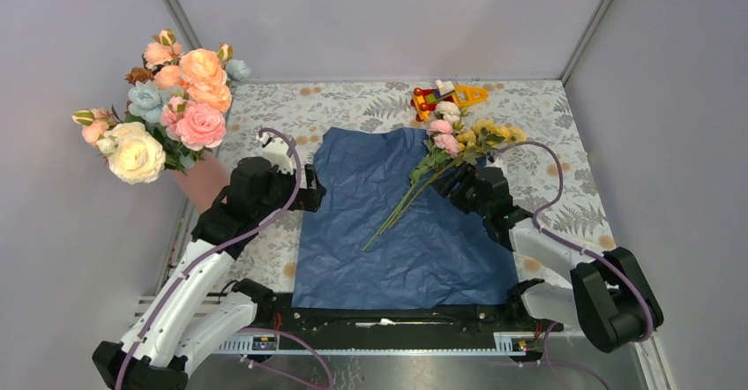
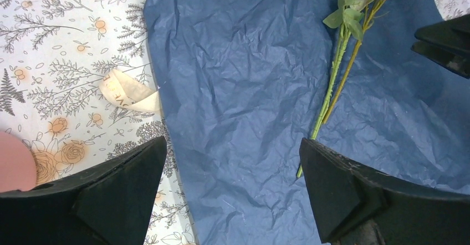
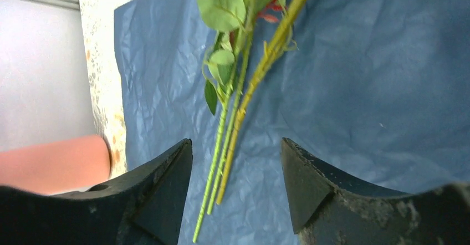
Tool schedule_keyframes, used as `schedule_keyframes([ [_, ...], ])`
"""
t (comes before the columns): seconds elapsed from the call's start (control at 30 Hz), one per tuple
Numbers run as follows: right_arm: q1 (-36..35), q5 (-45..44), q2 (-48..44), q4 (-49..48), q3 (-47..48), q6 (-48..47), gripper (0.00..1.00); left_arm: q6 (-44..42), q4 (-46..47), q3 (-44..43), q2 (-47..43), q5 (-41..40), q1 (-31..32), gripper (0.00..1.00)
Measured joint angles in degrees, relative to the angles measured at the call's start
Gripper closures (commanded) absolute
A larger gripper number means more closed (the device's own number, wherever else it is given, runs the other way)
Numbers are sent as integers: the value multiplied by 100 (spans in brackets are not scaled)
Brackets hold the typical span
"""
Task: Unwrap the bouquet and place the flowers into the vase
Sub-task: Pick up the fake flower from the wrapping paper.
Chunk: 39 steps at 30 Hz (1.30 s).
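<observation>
R fingers (image 3: 161, 189) apart, stems (image 3: 227, 139) ahead mid-frame, nothing gripped; L fingers (image 2: 122, 195) wide open. Risk: thin stems slip, or paper (image 3: 360, 90) gets pinched.

Twin arms, white over black.
White link shells on left arm (image 1: 190, 280) and right arm (image 1: 549, 247), black joint housings; purple cable (image 1: 280, 131) looping behind wrist; matte black wedge fingers (image 3: 321, 189), right gripper (image 3: 235, 156) scuffed grey, left gripper (image 2: 233, 162) cleaner.

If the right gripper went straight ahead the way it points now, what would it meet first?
Most likely the flower stems, which lie ahead of the open fingers of the right gripper, with the blue paper directly under them. How far off they are is unclear.
</observation>
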<state>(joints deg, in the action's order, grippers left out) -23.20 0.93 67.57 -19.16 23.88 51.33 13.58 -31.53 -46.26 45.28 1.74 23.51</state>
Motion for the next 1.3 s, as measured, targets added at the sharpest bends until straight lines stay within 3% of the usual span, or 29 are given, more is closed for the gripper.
schedule_keyframes([
  [0.43,-284,-542,1602,79,1805,-125,48,2,0,2,-219,0,0,1],
  [0.57,-413,-791,1917,334,1993,-160,53,2,0,2,-221,0,0,1],
  [1.07,-529,-1239,2736,800,2426,-160,55,24,-2,4,-251,0,0,1],
  [1.3,-529,-1246,3110,857,2800,-160,63,39,-4,33,-240,-9,9,1],
])
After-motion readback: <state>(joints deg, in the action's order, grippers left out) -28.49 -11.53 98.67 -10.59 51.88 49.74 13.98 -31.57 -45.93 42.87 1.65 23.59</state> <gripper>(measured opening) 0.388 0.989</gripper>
